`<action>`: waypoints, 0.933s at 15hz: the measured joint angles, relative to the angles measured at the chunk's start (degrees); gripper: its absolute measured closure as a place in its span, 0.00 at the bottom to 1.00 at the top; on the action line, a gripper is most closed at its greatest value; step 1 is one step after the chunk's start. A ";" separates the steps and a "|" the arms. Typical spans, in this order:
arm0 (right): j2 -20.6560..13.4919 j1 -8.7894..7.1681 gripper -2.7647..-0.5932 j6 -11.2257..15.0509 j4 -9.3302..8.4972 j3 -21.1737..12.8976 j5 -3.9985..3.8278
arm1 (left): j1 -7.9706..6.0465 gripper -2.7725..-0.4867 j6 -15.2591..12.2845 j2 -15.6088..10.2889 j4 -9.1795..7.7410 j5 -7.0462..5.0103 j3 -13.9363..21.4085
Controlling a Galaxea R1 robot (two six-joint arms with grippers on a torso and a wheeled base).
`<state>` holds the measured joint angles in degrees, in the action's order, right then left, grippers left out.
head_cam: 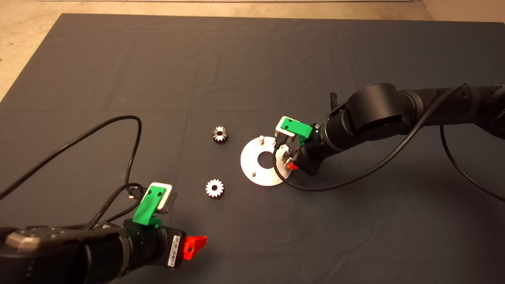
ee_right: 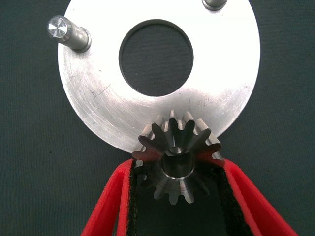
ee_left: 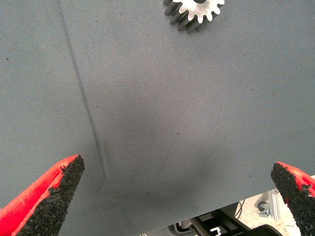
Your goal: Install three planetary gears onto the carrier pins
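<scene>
Item: planetary gear (ee_right: pixel 178 160), shiny, toothed, centre hole facing the wrist camera. It is sitting between the right gripper (ee_right: pixel 178 196) fingers (ee_right: pixel 110 206), which are closing on its flanks and gripping it at the near rim of the carrier disc (ee_right: pixel 98 98), apparently over the third pin, which is hidden.

Item: carrier pins; two are standing bare, one (ee_right: pixel 66 32) beyond the fingers across the disc's centre hole, the other (ee_right: pixel 215 4) at the far rim.

Item: two loose gears lying flat on the worktop (head_cam: pixel 252 59), one (head_cam: pixel 219 134) and another (head_cam: pixel 214 188), both well apart from the right fingers; the second is lying ahead of the left gripper (ee_left: pixel 172 196).

Left gripper: waiting, fingers spread wide, holding nothing.

Handling note, as a judgement: keeping the gear level, its bore centred over the pin, and lowering straight is advisable; tilting risks jamming.

Markings: a barcode label (head_cam: pixel 174 251) is showing on the left wrist; its writing is too small to read. No brand visible.
</scene>
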<state>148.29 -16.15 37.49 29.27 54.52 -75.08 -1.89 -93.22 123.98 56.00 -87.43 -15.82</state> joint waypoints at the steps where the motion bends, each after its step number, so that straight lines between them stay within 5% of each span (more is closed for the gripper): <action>1: 0.00 0.15 0.84 -0.02 0.00 -0.05 -0.24 | 0.00 0.01 0.00 0.00 -0.02 0.00 0.00; 14: 0.23 1.08 0.84 -0.04 -0.24 -0.13 -0.79 | 0.00 0.01 -0.01 -0.02 -0.02 0.00 0.00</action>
<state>148.52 -15.07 37.45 29.03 54.38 -75.87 -1.89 -93.23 123.95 55.98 -87.43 -15.82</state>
